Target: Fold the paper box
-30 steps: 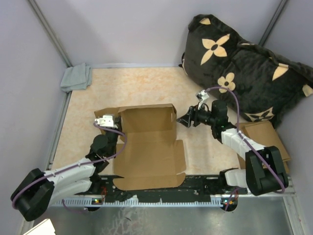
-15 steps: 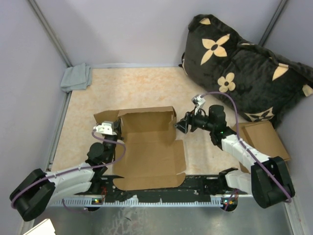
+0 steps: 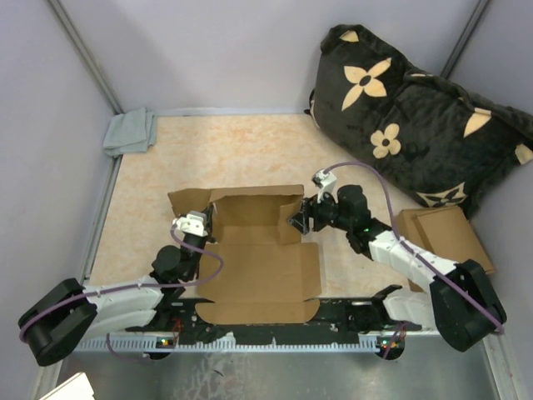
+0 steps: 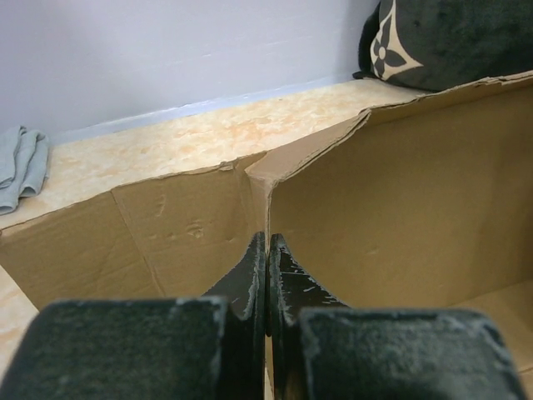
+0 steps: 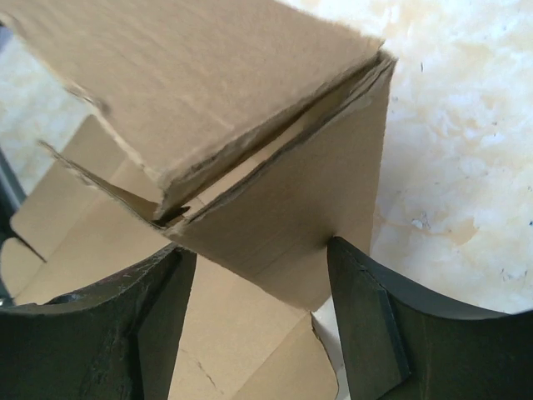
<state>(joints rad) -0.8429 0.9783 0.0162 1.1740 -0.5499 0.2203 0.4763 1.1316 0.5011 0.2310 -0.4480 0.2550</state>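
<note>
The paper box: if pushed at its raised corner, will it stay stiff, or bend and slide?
Panels probably stiff, creases hinging: the paper box has its far wall standing from a fold. Thin cardboard, so likely light and apt to slide. The corner between the fingers of the right gripper looks ragged and may crush.

— What lies at the table's far left corner?
— A grey cloth, crumpled, right against the wall.
— And the far right corner?
— A large black cushion with tan flower shapes, leaning against the walls and spreading down along the right edge.
— Anything below it?
— A stack of flat brown cardboard pieces at the right edge, its far end just under the cushion.
— The tabletop itself?
— Mottled beige and orange, with pale lavender walls on three sides.
</note>
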